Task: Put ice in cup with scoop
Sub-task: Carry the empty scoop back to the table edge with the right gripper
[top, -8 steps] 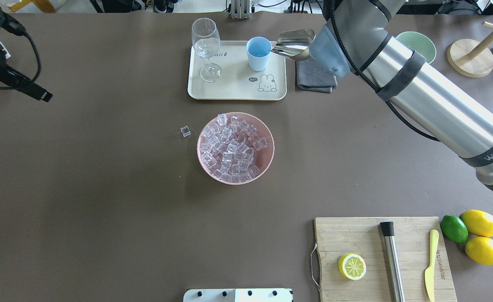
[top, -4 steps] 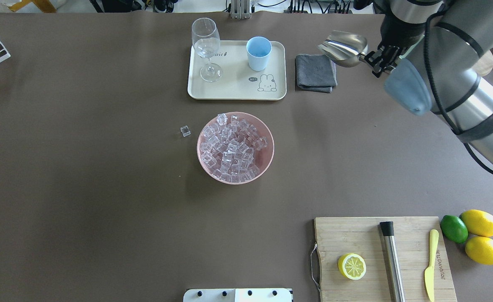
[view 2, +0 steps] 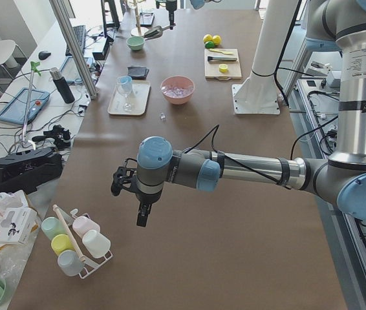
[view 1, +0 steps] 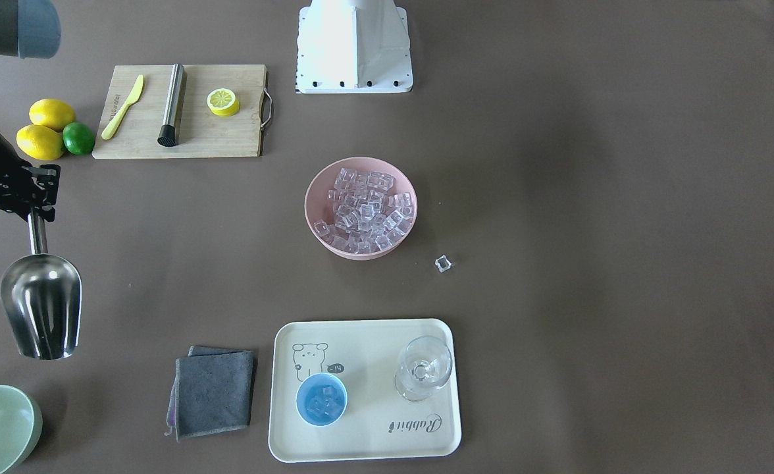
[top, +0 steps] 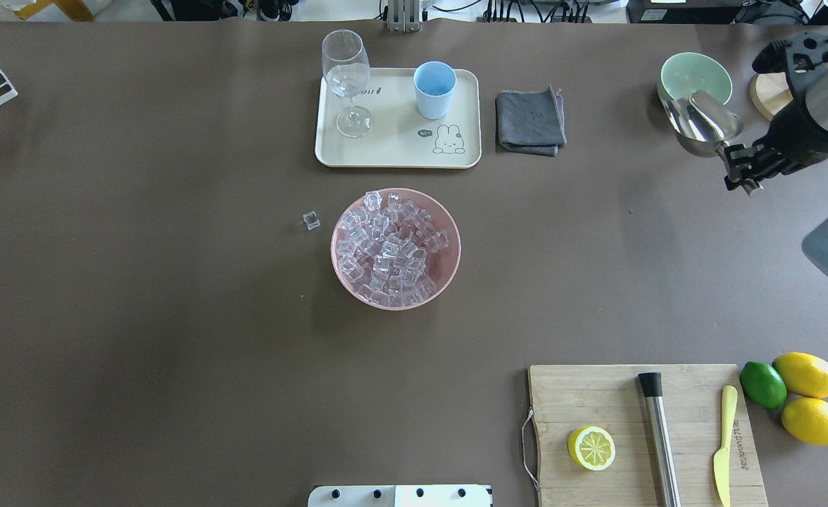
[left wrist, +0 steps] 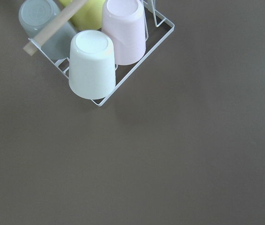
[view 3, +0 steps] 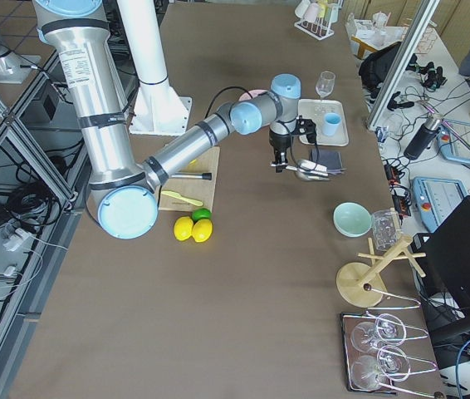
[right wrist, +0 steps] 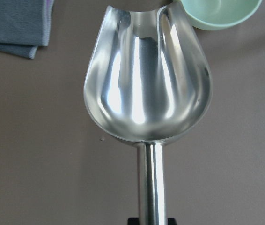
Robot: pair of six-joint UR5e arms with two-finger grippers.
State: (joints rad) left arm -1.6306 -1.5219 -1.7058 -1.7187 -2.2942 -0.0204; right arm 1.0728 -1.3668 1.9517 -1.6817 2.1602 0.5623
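Note:
My right gripper [top: 741, 167] is shut on the rod handle of the silver scoop [top: 703, 127] and holds it above the table at the far right, beside the pale green bowl [top: 695, 74]. The right wrist view shows the scoop's trough [right wrist: 146, 79] empty. The light-blue cup [view 1: 321, 399] stands on the cream tray [view 1: 367, 447] with a few ice cubes in it. Most of the ice [top: 389, 246] fills the pink bowl [top: 449, 271] at mid-table. One loose cube [top: 311, 220] lies to its left. My left gripper [view 2: 126, 183] shows only in the exterior left view, and I cannot tell whether it is open or shut.
A wine glass [top: 347, 77] stands on the tray beside the cup. A grey cloth [top: 530, 121] lies right of the tray. A cutting board [top: 597, 401] holds a lemon half, a steel cylinder and a yellow knife. A rack of cups [left wrist: 95, 56] sits under the left wrist.
My right arm carried the scoop away from the cup, rightward past the grey cloth to beside the green bowl. My left arm left the overhead view.

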